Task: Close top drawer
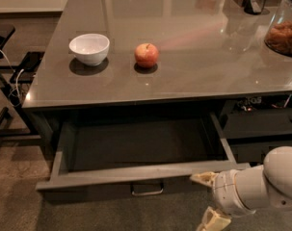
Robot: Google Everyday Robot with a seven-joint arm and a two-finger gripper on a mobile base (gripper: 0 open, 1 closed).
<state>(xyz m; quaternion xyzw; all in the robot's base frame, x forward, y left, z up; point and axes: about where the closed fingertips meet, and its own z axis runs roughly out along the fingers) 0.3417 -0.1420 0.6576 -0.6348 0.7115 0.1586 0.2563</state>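
The gripper (208,199) sits at about 5 o'clock in the view, its two pale fingers spread apart and holding nothing. The upper fingertip (203,178) lies at the top edge of the drawer front. The other hangs lower, at 6 o'clock from it, below the panel. Whether the upper tip is truly touching the edge or only just beside it I cannot say from this angle.

The top drawer (136,173) is mostly out below the counter (184,76), its bare interior showing, at 6 o'clock in the frame. Its handle (147,190) is at 9 o'clock from the gripper, so contact is well off centre, near the right end of the front.

My main worry is that a push from that end may skew the drawer on its runners and jam it partway. A tip riding on the rim could also slip over into the cavity and get trapped as the front meets the counter. A slide towards 3 o'clock would take it off the corner towards the neighbouring stack (261,129).

A hard shove risks a slam. That could roll the apple (146,55), at 12 o'clock from the handle beside the bowl (89,48).
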